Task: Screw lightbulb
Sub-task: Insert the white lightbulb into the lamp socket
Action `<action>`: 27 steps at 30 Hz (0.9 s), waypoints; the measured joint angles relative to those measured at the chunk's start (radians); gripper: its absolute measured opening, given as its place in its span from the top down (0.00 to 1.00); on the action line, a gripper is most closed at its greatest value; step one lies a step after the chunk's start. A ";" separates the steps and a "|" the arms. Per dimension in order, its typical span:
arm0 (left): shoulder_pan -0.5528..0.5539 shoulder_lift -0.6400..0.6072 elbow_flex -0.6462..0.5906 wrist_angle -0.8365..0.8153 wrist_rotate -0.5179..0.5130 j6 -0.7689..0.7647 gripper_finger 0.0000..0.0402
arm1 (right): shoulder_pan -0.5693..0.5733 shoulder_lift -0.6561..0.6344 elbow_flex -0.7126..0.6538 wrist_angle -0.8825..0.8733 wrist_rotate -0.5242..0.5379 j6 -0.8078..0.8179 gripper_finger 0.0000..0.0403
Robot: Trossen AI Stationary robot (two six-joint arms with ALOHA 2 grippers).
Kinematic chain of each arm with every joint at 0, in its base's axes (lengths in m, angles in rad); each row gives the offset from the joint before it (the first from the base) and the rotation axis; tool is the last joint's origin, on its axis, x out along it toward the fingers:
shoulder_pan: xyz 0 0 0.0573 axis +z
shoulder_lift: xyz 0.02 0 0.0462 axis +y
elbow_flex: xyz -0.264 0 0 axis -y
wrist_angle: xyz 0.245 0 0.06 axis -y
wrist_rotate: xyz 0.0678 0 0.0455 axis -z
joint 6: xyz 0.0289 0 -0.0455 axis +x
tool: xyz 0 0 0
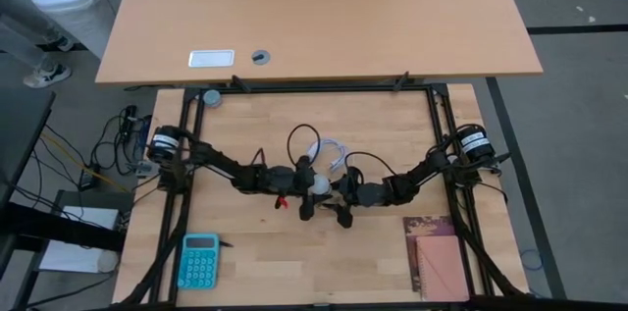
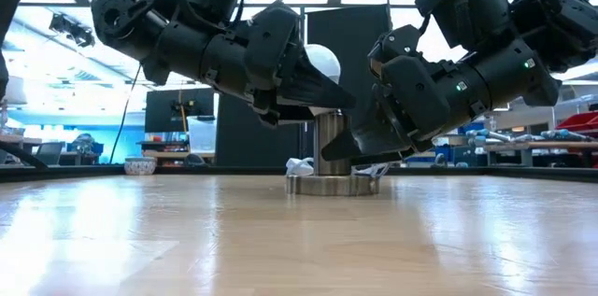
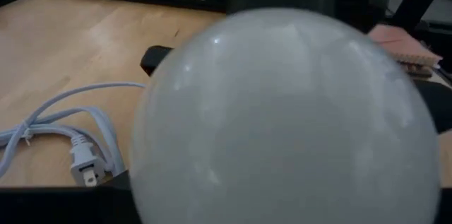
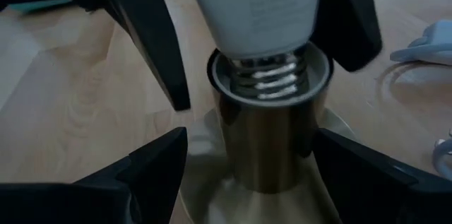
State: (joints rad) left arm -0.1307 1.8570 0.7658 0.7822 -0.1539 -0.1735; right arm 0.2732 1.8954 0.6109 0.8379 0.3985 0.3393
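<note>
The white lightbulb (image 2: 322,59) stands upright over the silvery socket (image 2: 327,145), its screw base (image 4: 263,77) in the socket's mouth with several threads showing. The socket's flat round foot (image 2: 308,185) rests on the wooden table at its middle. My left gripper (image 2: 318,91) reaches in from the table's left and is part open around the bulb, whose globe (image 3: 282,118) fills the left wrist view. My right gripper (image 4: 251,150) comes from the right and is open, one finger on either side of the socket's column (image 4: 268,139), with a gap showing on one side. My left gripper has the lightbulb's tapering neck (image 4: 247,12) between its two parted fingers (image 4: 152,47), one on each side below the globe. The fingers come nearly level from the table's left, slanting a little down. The bulb stands upright, its screw base in the socket's mouth.
A coiled white cable with a plug (image 3: 85,160) lies just beyond the socket. A blue calculator (image 1: 199,260) lies at the near left and a brown notebook (image 1: 437,257) at the near right. Black frame rails (image 1: 437,115) border the table.
</note>
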 joint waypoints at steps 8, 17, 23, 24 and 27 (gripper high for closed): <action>0.001 -0.018 0.027 -0.085 0.018 0.009 0.40 | 0.001 0.000 0.000 -0.001 0.000 -0.026 0.24; 0.002 -0.022 0.078 -0.184 0.029 0.033 0.40 | 0.002 -0.026 -0.007 -0.035 -0.002 -0.019 0.24; 0.005 -0.022 0.085 -0.188 0.040 0.032 0.40 | 0.006 -0.087 -0.034 -0.107 -0.010 -0.004 0.24; 0.007 -0.022 0.085 -0.188 0.044 0.032 0.40 | 0.008 -0.096 -0.037 -0.121 -0.013 -0.001 0.24; 0.014 -0.022 0.086 -0.189 0.066 0.032 0.40 | 0.020 -0.119 -0.042 -0.147 -0.041 0.001 0.24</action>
State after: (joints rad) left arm -0.1163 1.8347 0.8516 0.5931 -0.0882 -0.1419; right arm 0.2932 1.7764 0.5690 0.6907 0.3572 0.3408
